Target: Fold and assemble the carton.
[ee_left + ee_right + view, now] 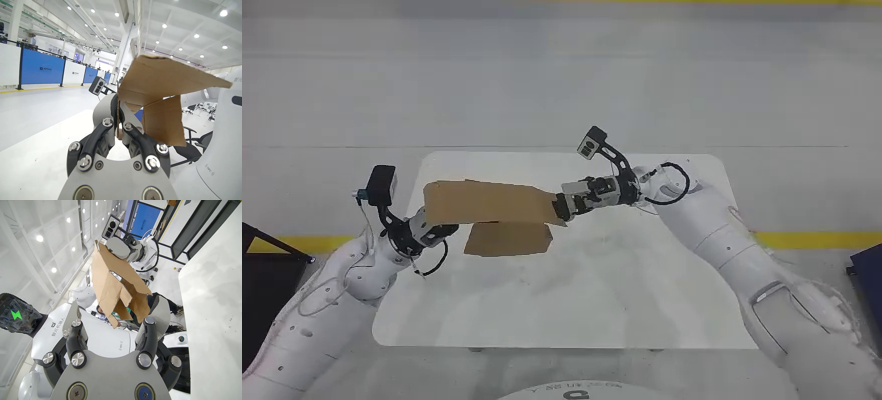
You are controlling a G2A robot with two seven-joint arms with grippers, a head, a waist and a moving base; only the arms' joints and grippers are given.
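**A:** Where's the carton [487,203]?

**B:** Held above the table [572,300], toward 10 o'clock from its middle. It's half unfolded, with one flap hanging down.

**A:** Left gripper [118,109]?

**B:** Clamped tight on the carton's 9 o'clock end, a cardboard edge pinched between its fingers.

**A:** And the right gripper [117,302]?

**B:** At the 3 o'clock end, fingers spread wide, the carton's flaps between them. Whether they touch, I can't tell.
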